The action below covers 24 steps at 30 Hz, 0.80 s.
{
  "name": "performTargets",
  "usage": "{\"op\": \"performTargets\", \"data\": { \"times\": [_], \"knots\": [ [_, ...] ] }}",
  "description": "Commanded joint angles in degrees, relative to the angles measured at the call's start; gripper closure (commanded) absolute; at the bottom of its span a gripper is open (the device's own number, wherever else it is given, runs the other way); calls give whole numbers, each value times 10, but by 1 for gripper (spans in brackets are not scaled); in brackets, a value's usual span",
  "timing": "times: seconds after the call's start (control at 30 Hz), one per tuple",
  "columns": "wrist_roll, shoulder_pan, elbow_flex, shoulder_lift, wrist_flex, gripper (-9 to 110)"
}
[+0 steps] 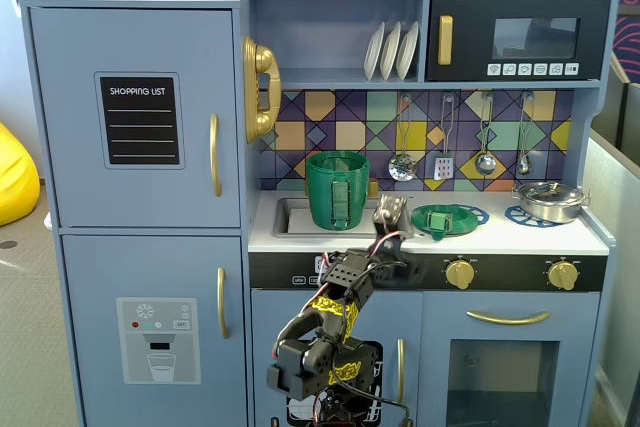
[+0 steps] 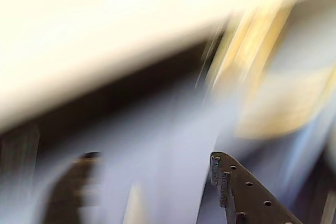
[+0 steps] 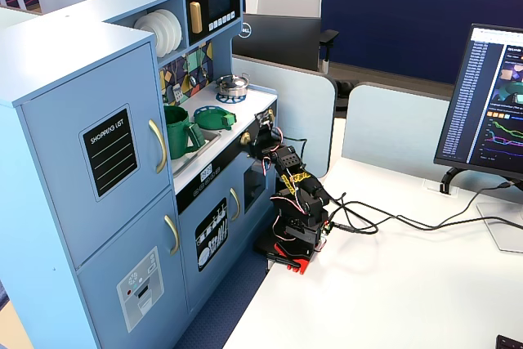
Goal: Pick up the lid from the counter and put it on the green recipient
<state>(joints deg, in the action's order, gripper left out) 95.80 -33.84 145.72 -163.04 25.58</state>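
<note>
The green lid [image 1: 445, 219] lies flat on a blue burner ring on the white counter, right of the sink; it also shows in another fixed view [image 3: 214, 118]. The tall green recipient [image 1: 337, 190] stands in the sink, uncovered, and shows in another fixed view too [image 3: 177, 131]. My gripper [image 1: 388, 213] is raised at the counter's front edge, between recipient and lid, touching neither. The wrist view is smeared by motion. There the gripper [image 2: 152, 157] has its jaws wide apart with nothing between them; one finger [image 2: 239, 192] is sharp. Neither lid nor recipient shows there.
A shiny silver pot [image 1: 548, 199] sits on the right burner ring. Utensils [image 1: 444, 162] hang on the back wall above the counter. Yellow knobs [image 1: 460, 272] line the stove front to the right of the gripper. The arm's base [image 3: 294, 234] stands on a white desk beside the kitchen.
</note>
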Motion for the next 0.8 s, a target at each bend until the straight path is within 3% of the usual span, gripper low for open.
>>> {"op": "performTargets", "data": {
  "times": [0.0, 0.23, 0.77],
  "knots": [
    [6, -19, -42, 40, -161, 62],
    [9, -21, -86, 178, -266, 62],
    [7, -12, -232, 395, -314, 65]
  ]
}}
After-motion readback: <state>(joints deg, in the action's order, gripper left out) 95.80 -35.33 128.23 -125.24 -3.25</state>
